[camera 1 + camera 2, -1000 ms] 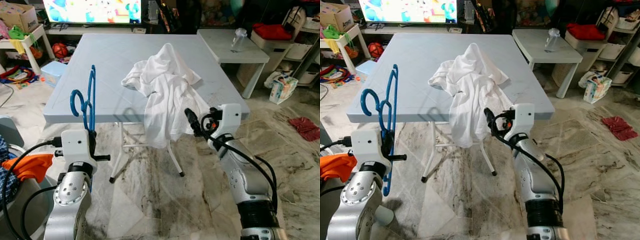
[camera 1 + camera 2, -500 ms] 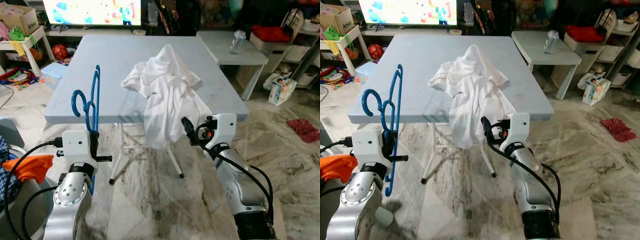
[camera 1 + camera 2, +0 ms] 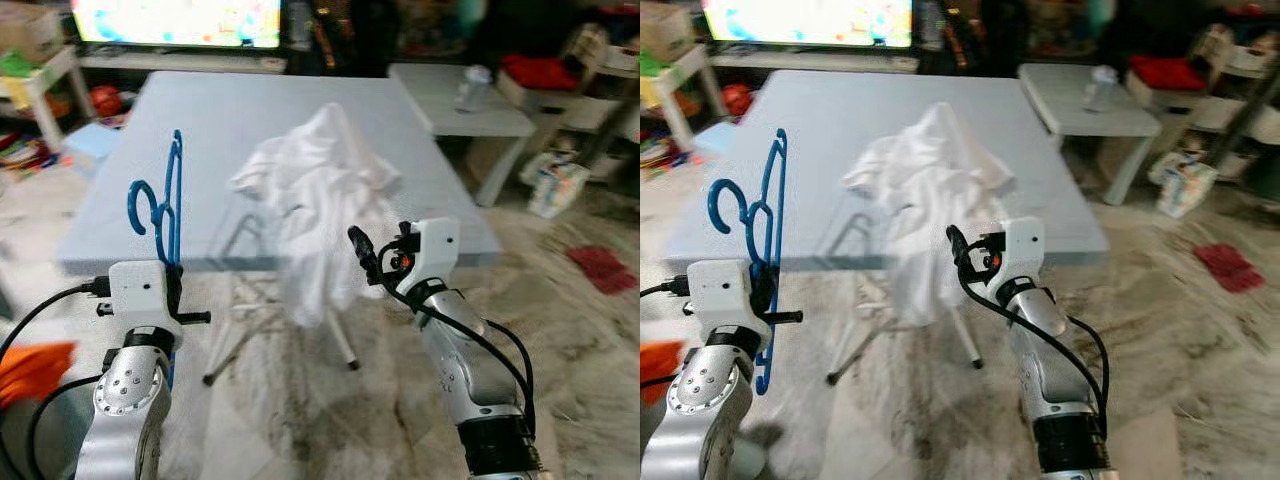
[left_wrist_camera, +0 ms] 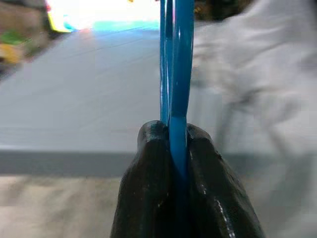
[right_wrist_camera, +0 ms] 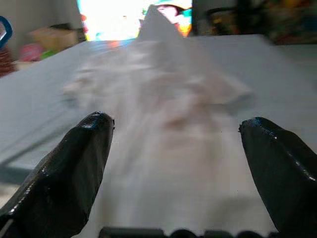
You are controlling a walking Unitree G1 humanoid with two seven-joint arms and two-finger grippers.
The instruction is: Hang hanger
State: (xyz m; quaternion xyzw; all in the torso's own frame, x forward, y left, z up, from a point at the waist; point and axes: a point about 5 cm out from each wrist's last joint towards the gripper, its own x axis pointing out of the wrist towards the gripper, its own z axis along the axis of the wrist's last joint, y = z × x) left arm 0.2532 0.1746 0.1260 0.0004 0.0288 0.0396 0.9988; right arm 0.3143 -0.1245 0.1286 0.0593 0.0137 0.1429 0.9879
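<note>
**Hanger clamped upright in the left gripper, right gripper spread before the white garment**

Hanger [image 3: 165,205], blue plastic, stands upright in the left gripper [image 4: 176,148], whose two black fingers [image 4: 143,193] are pressed together on its lower bar. Its hook curls out to the gripper's left and its frame rises straight above the white wrist block. Seen edge-on in the left wrist view, the hanger is a narrow blue strip climbing from between the fingertips.

Ahead of that gripper and beyond the hanger lies a pale blue table [image 3: 200,120], its near edge just past the gripper. Off to the gripper's left, low at the frame edge, an orange cloth [image 3: 35,365] shows as a blur.

To the right of the hanger, a white garment [image 3: 315,190] is heaped on the table, with part of it draped over the near edge and hanging toward the floor. The table's white legs [image 3: 230,345] stand on marbled floor tiles below it.

The right gripper [image 3: 362,250] is raised just in front of the hanging part of the garment, pointing at it but apart from it. In the right wrist view its fingers [image 5: 69,168] are spread wide, with the garment between and beyond them and nothing held.

Further right and behind stands a small grey side table [image 3: 470,100] with a clear bottle [image 3: 470,85] on it. A red cloth [image 3: 600,268] lies on the floor well to the right of the right gripper. The whole scene is somewhat blurred.
</note>
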